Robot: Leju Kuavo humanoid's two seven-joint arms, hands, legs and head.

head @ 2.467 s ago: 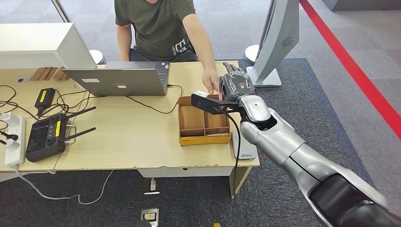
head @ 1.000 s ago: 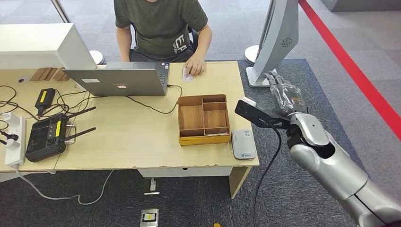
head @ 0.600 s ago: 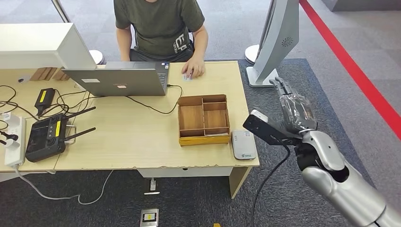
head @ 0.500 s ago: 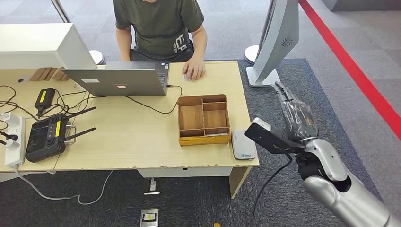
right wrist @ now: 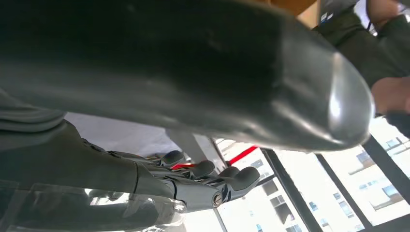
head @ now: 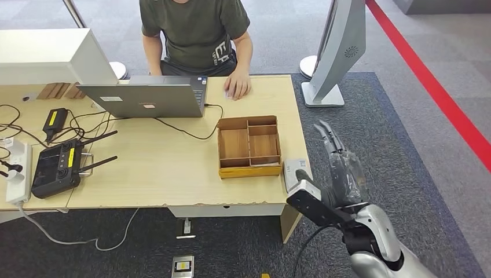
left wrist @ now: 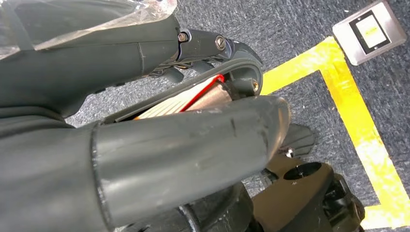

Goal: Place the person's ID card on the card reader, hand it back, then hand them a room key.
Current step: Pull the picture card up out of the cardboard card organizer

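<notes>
The robot's right hand (head: 341, 174) is off the side of the surface (head: 173, 168), fingers out straight and holding nothing. The card reader (head: 292, 169) lies by the wooden box (head: 249, 146), and the person's hand (head: 237, 86) rests on a small card by the laptop (head: 145, 98). The left hand (left wrist: 145, 145) hangs over the floor, fingers out straight, with something red and white beyond it that I cannot make out.

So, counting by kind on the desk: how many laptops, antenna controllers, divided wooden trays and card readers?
laptop: 1
antenna controller: 1
wooden tray: 1
card reader: 1
Total: 4
</notes>
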